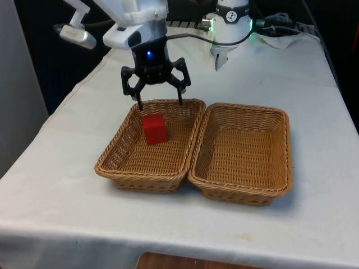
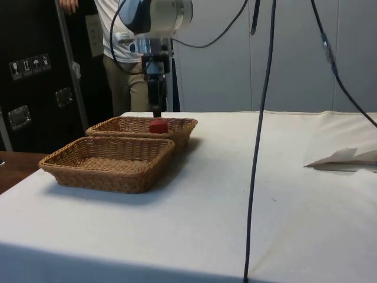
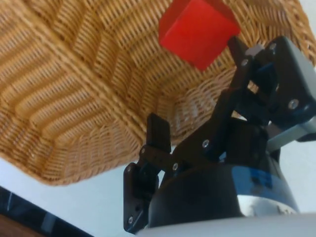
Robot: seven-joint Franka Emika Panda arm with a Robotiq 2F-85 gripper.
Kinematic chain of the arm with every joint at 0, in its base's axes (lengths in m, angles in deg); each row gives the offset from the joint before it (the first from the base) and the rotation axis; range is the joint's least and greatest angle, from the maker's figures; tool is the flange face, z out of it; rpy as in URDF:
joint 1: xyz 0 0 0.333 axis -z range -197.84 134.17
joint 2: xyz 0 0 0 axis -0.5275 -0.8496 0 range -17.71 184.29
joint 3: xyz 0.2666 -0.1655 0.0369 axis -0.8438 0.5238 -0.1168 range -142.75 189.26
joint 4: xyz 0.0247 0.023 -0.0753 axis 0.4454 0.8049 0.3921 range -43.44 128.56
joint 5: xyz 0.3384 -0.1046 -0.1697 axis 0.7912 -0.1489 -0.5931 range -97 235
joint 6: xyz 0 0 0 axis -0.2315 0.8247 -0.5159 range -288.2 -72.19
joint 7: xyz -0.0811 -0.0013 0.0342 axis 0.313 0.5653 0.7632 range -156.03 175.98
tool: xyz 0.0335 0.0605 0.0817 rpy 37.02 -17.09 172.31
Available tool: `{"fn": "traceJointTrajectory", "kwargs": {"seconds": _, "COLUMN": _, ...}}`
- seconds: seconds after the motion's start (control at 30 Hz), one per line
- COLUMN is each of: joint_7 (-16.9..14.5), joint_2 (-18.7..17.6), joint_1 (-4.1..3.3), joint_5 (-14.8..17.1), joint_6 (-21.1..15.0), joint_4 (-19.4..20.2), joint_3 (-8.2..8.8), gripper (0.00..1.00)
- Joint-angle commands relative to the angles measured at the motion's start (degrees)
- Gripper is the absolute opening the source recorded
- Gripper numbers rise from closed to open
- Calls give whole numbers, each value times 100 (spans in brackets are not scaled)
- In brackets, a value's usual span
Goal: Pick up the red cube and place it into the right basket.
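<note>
Although the red cube (image 1: 155, 129) is small, it looks like a stiff, solid block with flat faces and sharp edges, so I judge it light and not fragile. Its surface seems smooth, maybe a little slippery, so the best hold is on two opposite flat sides, near the middle of their height and not on a corner.

It lies in the wicker basket (image 1: 147, 170) at the front view's left, in the far half of that basket, a little left of the frame's centre. The side view shows the red cube (image 2: 158, 125) in the farther basket, in the upper left part of the frame. It sits slightly turned against the basket walls, so the fingers should be turned to match its faces.

The gripper (image 1: 159, 103) hangs over the inside of this basket, just above the cube. Its fingers are spread wide and hold nothing. In the wrist view the red cube (image 3: 198, 31) lies beyond the fingertips (image 3: 158, 131), not between them.

By count I see one red cube, two wicker baskets side by side with rims touching or nearly so, and one gripper. The second basket (image 1: 241, 189), at the front view's right, has nothing in it. A person (image 2: 123, 65) stands behind the table in the side view's upper left.
</note>
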Motion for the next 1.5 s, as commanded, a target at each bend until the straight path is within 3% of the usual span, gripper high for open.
{"fn": "traceJointTrajectory", "kwargs": {"seconds": 0.0, "joint_7": 86, "joint_2": 74, "joint_1": -74, "joint_5": -80, "joint_6": 0, "joint_4": 57, "joint_3": 57, "gripper": 100}}
{"fn": "traceJointTrajectory", "kwargs": {"seconds": 0.13, "joint_7": 275, "joint_2": 309, "joint_1": -178, "joint_5": -275, "joint_6": 40, "joint_4": 143, "joint_3": 57, "gripper": 100}}
{"fn": "traceJointTrajectory", "kwargs": {"seconds": 0.17, "joint_7": 275, "joint_2": 309, "joint_1": -178, "joint_5": -275, "joint_6": 40, "joint_4": 143, "joint_3": 57, "gripper": 100}}
{"fn": "traceJointTrajectory", "kwargs": {"seconds": 0.2, "joint_7": 229, "joint_2": 292, "joint_1": -109, "joint_5": -235, "joint_6": 46, "joint_4": 109, "joint_3": -6, "gripper": 100}}
{"fn": "traceJointTrajectory", "kwargs": {"seconds": 0.23, "joint_7": 367, "joint_2": 401, "joint_1": -212, "joint_5": -372, "joint_6": 46, "joint_4": 172, "joint_3": 40, "gripper": 100}}
{"fn": "traceJointTrajectory", "kwargs": {"seconds": 0.27, "joint_7": 418, "joint_2": 447, "joint_1": -241, "joint_5": -418, "joint_6": 52, "joint_4": 189, "joint_3": 40, "gripper": 100}}
{"fn": "traceJointTrajectory", "kwargs": {"seconds": 0.43, "joint_7": 710, "joint_2": 682, "joint_1": -355, "joint_5": -722, "joint_6": 57, "joint_4": 286, "joint_3": -17, "gripper": 100}}
{"fn": "traceJointTrajectory", "kwargs": {"seconds": 0.47, "joint_7": 642, "joint_2": 636, "joint_1": -281, "joint_5": -647, "joint_6": 80, "joint_4": 235, "joint_3": -63, "gripper": 100}}
{"fn": "traceJointTrajectory", "kwargs": {"seconds": 0.5, "joint_7": 762, "joint_2": 722, "joint_1": -372, "joint_5": -779, "joint_6": 57, "joint_4": 304, "joint_3": -29, "gripper": 100}}
{"fn": "traceJointTrajectory", "kwargs": {"seconds": 0.63, "joint_7": 1003, "joint_2": 905, "joint_1": -458, "joint_5": -1043, "joint_6": 57, "joint_4": 372, "joint_3": -86, "gripper": 100}}
{"fn": "traceJointTrajectory", "kwargs": {"seconds": 0.7, "joint_7": 1094, "joint_2": 974, "joint_1": -481, "joint_5": -1146, "joint_6": 63, "joint_4": 401, "joint_3": -115, "gripper": 100}}
{"fn": "traceJointTrajectory", "kwargs": {"seconds": 0.73, "joint_7": 1020, "joint_2": 928, "joint_1": -401, "joint_5": -1066, "joint_6": 80, "joint_4": 355, "joint_3": -166, "gripper": 100}}
{"fn": "traceJointTrajectory", "kwargs": {"seconds": 0.77, "joint_7": 1152, "joint_2": 1008, "joint_1": -498, "joint_5": -1203, "joint_6": 69, "joint_4": 413, "joint_3": -132, "gripper": 100}}
{"fn": "traceJointTrajectory", "kwargs": {"seconds": 0.9, "joint_7": 1409, "joint_2": 1197, "joint_1": -556, "joint_5": -1484, "joint_6": 80, "joint_4": 476, "joint_3": -229, "gripper": 100}}
{"fn": "traceJointTrajectory", "kwargs": {"seconds": 1.0, "joint_7": 1564, "joint_2": 1312, "joint_1": -573, "joint_5": -1650, "joint_6": 109, "joint_4": 510, "joint_3": -298, "gripper": 100}}
{"fn": "traceJointTrajectory", "kwargs": {"seconds": 1.03, "joint_7": 1501, "joint_2": 1272, "joint_1": -504, "joint_5": -1587, "joint_6": 132, "joint_4": 470, "joint_3": -350, "gripper": 100}}
{"fn": "traceJointTrajectory", "kwargs": {"seconds": 1.07, "joint_7": 1610, "joint_2": 1346, "joint_1": -579, "joint_5": -1702, "joint_6": 126, "joint_4": 521, "joint_3": -321, "gripper": 100}}
{"fn": "traceJointTrajectory", "kwargs": {"seconds": 1.13, "joint_7": 1753, "joint_2": 1461, "joint_1": -602, "joint_5": -1856, "joint_6": 155, "joint_4": 561, "joint_3": -384, "gripper": 100}}
{"fn": "traceJointTrajectory", "kwargs": {"seconds": 1.27, "joint_7": 1937, "joint_2": 1633, "joint_1": -613, "joint_5": -2045, "joint_6": 178, "joint_4": 642, "joint_3": -481, "gripper": 100}}
{"fn": "traceJointTrajectory", "kwargs": {"seconds": 1.3, "joint_7": 1879, "joint_2": 1599, "joint_1": -550, "joint_5": -1988, "joint_6": 189, "joint_4": 607, "joint_3": -539, "gripper": 100}}
{"fn": "traceJointTrajectory", "kwargs": {"seconds": 1.33, "joint_7": 1982, "joint_2": 1673, "joint_1": -613, "joint_5": -2097, "joint_6": 183, "joint_4": 665, "joint_3": -510, "gripper": 100}}
{"fn": "traceJointTrajectory", "kwargs": {"seconds": 1.47, "joint_7": 2166, "joint_2": 1885, "joint_1": -613, "joint_5": -2257, "joint_6": 132, "joint_4": 854, "joint_3": -653, "gripper": 100}}
